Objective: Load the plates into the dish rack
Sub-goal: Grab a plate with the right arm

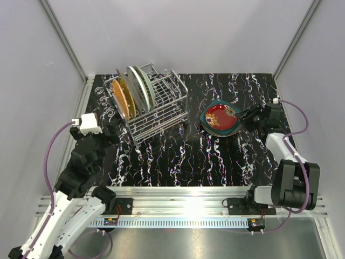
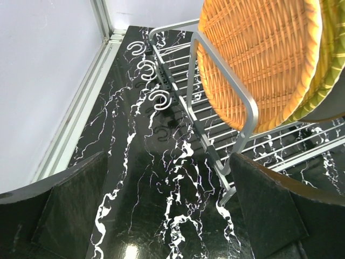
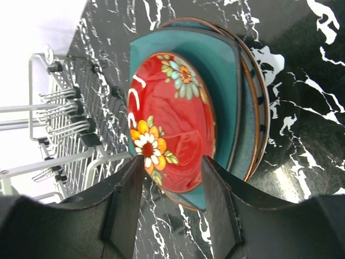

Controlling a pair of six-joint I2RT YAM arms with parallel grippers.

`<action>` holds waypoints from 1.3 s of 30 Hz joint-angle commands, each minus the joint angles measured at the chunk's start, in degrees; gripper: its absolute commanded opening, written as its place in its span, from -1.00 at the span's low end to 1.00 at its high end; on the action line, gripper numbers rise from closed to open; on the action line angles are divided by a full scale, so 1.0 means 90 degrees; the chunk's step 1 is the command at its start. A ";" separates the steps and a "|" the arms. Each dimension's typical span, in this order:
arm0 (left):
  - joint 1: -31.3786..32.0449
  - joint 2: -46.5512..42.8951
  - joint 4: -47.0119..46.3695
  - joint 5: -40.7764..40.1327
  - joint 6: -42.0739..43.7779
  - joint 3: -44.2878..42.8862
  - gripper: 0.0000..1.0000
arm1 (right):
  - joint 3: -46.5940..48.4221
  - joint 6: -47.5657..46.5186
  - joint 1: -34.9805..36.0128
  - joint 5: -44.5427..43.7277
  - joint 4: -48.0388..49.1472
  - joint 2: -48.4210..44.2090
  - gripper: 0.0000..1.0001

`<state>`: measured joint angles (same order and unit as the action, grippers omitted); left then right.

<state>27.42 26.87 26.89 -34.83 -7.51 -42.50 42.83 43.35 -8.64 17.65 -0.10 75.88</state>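
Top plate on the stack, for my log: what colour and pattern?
Top plate is red with painted flowers, clearest in right wrist view.

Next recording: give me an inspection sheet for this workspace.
Surface: black marbled tabletop, glossy.
Job's things: silver wire dish rack holds orange woven plate and others upright; red floral plate lies on dark teal plate, stacked on the tabletop.
Clutter: nothing seen.
Grippers: left gripper open, empty, beside rack; right gripper half open, closing at red plate's rim.
Cables: purple cable on each arm.
Surroundings: pale enclosure walls.
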 commanded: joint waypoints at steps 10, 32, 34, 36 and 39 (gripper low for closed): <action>-0.0029 -0.0213 -0.0274 0.0266 -0.0084 -0.0024 0.98 | 0.0300 -0.0315 -0.0026 0.0012 0.0450 0.0729 0.00; -0.0029 -0.0115 -0.0215 -0.0056 -0.0035 0.0005 0.98 | 0.0251 -0.0266 -0.0026 0.0168 0.1017 0.1579 -0.10; -0.0029 -0.0105 -0.0225 -0.0066 -0.0035 0.0015 0.98 | 0.0241 -0.0305 -0.0026 0.0071 0.0988 0.1618 -0.17; -0.0029 -0.0105 -0.0225 -0.0105 -0.0035 0.0015 0.98 | 0.0232 -0.0335 -0.0026 -0.0008 0.0968 0.1657 -0.19; -0.0029 -0.0095 -0.0215 -0.0144 -0.0025 0.0025 0.98 | 0.0183 -0.0286 -0.0026 0.0050 0.1124 0.1755 -0.22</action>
<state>27.42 25.87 26.89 -34.61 -7.57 -42.50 43.62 41.82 -8.64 19.35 9.15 90.30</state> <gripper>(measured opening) 0.985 0.394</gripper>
